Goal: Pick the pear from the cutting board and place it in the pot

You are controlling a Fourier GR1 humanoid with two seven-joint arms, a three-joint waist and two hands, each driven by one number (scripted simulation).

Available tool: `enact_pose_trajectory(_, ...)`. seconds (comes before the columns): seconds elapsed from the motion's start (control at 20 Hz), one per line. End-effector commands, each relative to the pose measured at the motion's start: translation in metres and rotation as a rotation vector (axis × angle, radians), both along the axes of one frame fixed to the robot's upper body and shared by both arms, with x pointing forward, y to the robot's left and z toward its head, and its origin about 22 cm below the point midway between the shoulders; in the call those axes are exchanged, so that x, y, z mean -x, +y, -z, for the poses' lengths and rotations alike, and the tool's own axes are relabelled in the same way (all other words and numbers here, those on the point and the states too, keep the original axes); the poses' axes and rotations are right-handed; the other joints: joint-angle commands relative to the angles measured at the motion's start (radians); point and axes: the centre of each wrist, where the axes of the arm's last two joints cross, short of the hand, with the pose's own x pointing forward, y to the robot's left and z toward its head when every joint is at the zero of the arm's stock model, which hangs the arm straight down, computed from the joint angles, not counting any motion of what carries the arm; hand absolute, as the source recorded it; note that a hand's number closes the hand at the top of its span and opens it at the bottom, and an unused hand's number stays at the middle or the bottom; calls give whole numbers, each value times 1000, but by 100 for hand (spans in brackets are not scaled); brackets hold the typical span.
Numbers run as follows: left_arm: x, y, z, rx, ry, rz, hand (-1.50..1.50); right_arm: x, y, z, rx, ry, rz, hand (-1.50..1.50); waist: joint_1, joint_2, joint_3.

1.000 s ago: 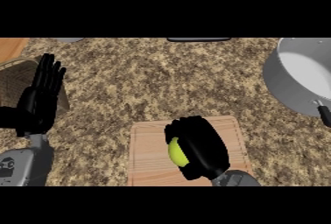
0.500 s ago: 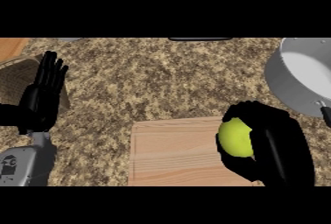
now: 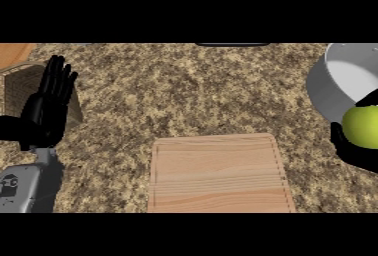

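Observation:
A yellow-green pear (image 3: 362, 126) shows at the right edge of the head view, held in my right hand (image 3: 354, 152), whose black fingers curl round it. Pear and hand sit just below the near rim of the grey pot (image 3: 341, 80) at the upper right. The wooden cutting board (image 3: 218, 172) lies bare at the lower middle, to the left of the hand. My left hand (image 3: 46, 107) rests open at the left edge, fingers up.
The counter is speckled brown granite. A wooden object (image 3: 13, 52) sits in the upper left corner, with a brownish box-like shape (image 3: 26, 87) behind my left hand. A dark item (image 3: 232, 44) lies at the far edge.
My right hand lifted the pear off the cutting board and carried it right toward the pot. The board is now bare. The left hand has stayed still.

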Motion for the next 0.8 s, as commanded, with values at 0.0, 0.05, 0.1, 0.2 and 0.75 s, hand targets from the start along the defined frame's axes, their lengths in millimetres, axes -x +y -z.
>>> enact_pose_trajectory(0.0,-2,-1,2,4,-12,10,0,-22,-52,-9,-16,20,60,150,8,2,0)
enact_pose_trajectory(0.05,10,4,6,0,-6,26,0,-21,-76,-16,4,42,82,150,11,1,0)
enact_pose_trajectory(0.1,-3,-1,2,9,-3,14,0,-21,-91,-5,6,46,74,150,4,2,0)
enact_pose_trajectory(0.2,-6,-15,15,-3,-2,24,0,-37,-113,-13,-15,25,78,150,7,4,0)
enact_pose_trajectory(0.75,-2,-9,1,-1,-9,40,0,-92,-193,46,-23,70,60,150,24,5,1)
